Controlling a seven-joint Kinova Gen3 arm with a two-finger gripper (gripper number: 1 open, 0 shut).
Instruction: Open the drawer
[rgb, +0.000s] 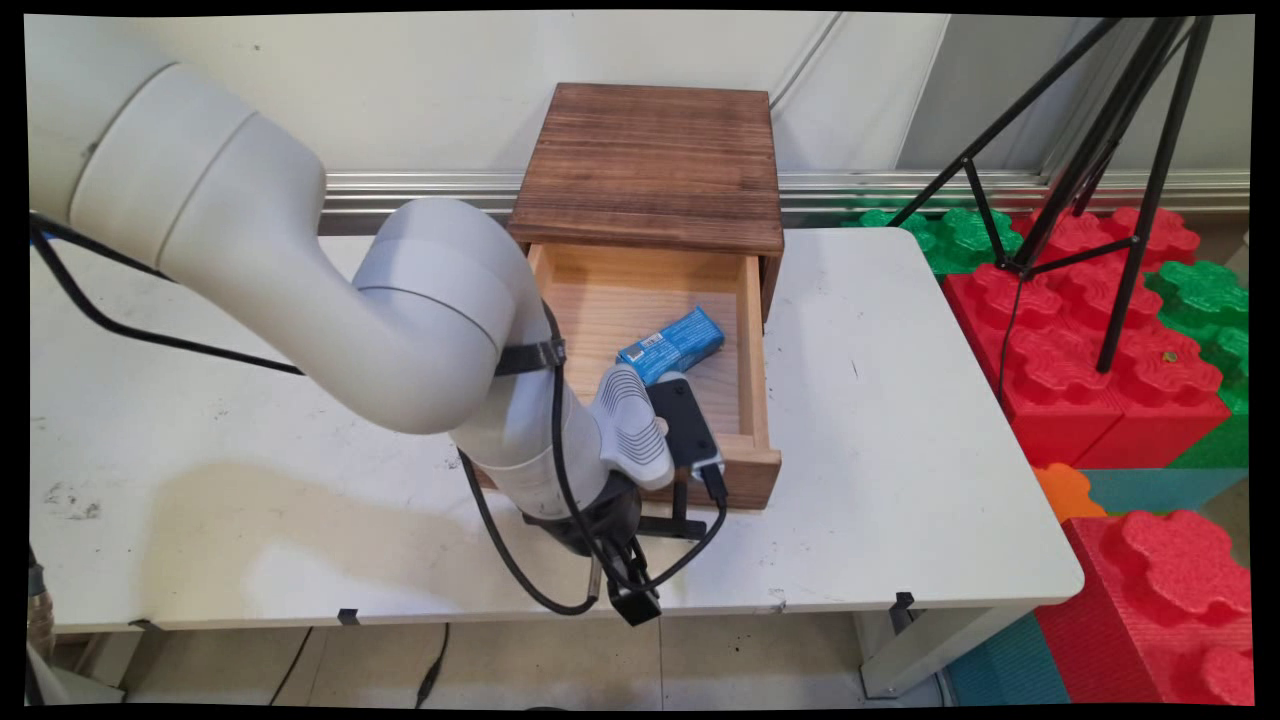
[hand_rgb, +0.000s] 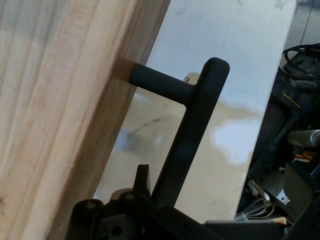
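The drawer (rgb: 650, 330) is standing pulled out toward the near side of the dark wooden box (rgb: 650, 165) sitting at the far middle of the white desk (rgb: 900, 420). A blue packet (rgb: 671, 343) is lying inside it, tilted. The black handle (hand_rgb: 192, 135) is jutting from the drawer's near front panel, and the pincer (hand_rgb: 150, 200) is sitting right at that bar, low over the desk's near edge; whether it is clamped on the bar I cannot tell. Red and green foam blocks (rgb: 1100, 330) and a black tripod (rgb: 1090, 150) are standing to the right.
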